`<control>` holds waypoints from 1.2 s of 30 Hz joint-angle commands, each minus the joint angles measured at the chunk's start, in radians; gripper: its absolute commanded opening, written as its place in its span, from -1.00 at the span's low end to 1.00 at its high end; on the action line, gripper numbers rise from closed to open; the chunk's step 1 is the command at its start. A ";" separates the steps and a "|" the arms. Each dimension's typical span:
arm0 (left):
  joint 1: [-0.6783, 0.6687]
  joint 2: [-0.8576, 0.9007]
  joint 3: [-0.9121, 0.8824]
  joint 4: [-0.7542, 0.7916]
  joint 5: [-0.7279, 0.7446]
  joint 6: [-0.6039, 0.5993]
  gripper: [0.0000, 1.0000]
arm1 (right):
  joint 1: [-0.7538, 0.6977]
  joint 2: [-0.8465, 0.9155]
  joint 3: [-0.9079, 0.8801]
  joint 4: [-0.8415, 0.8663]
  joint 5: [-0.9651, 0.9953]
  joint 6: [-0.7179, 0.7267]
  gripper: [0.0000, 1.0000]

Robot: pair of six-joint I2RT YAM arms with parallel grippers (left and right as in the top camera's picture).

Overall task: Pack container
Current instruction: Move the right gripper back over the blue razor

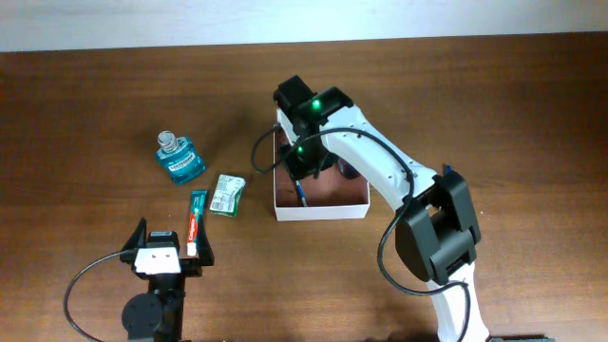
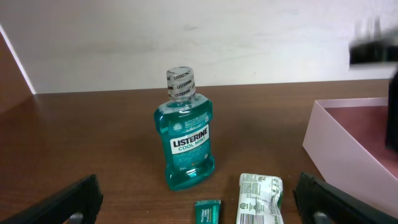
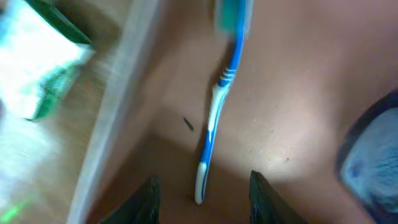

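My right gripper hung over the container, its two fingers parted and clamped on nothing. A blue-and-white toothbrush lay flat on the reddish-brown floor below them, and the end of its handle lay well below my fingertips. Neither tip touched it. The brush ran along the container's left wall, close beside it, with its head at the far end. A dark, rounded item that I could not identify lay towards the container's right side, apart from the brush.

My left gripper hung still by the near edge of the tabletop, on the left half, with its fingers spread wide and nothing held. The far end of a green toothpaste tube lay just ahead of them, close to my right-hand finger. A green-and-white packet sat just beside the tube, between it and the container. Beyond both, a teal mouthwash bottle stood upright with its clear cap on.

The container itself sat near the middle of the tabletop, open-topped, its white wall to the right of the packet.
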 commanded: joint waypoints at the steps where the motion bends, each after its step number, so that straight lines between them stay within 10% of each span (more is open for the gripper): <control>1: -0.004 -0.007 -0.002 -0.007 0.000 0.016 0.99 | 0.001 -0.078 0.172 -0.057 0.077 -0.060 -0.22; 16: -0.004 -0.007 -0.002 -0.007 0.000 0.016 0.99 | -0.370 -0.195 0.491 -0.517 0.290 -0.052 -0.16; 36: -0.004 -0.007 -0.002 -0.007 0.000 0.016 0.99 | -0.694 -0.195 -0.165 -0.164 0.158 -0.081 0.06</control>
